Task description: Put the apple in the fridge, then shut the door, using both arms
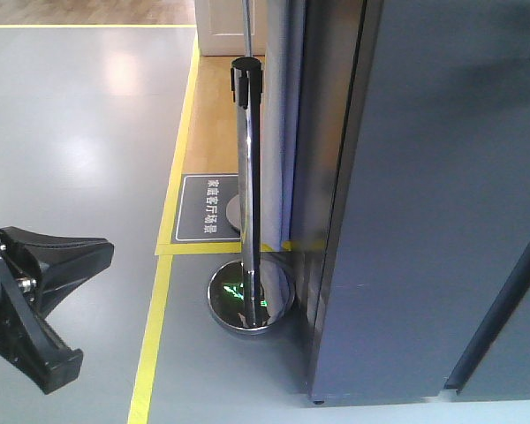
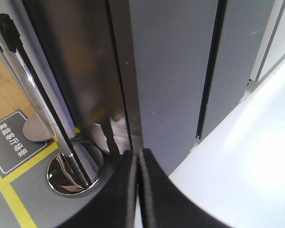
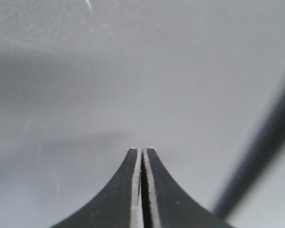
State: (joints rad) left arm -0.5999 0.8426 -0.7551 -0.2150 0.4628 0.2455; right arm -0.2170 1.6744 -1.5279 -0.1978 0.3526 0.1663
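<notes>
The fridge [image 1: 442,203] stood shut, its dark grey door [image 2: 175,71] flush with the body, so the apple could not be seen in any view. The left gripper [image 2: 138,154] hung in the air well to the left of the fridge, its jaws pressed together and empty. The right gripper [image 3: 142,151] pointed straight at a plain grey panel, jaws together too, holding nothing. A chrome post [image 1: 247,194] stood just beside the fridge on a round base [image 1: 247,300], by yellow floor tape [image 1: 159,300].
</notes>
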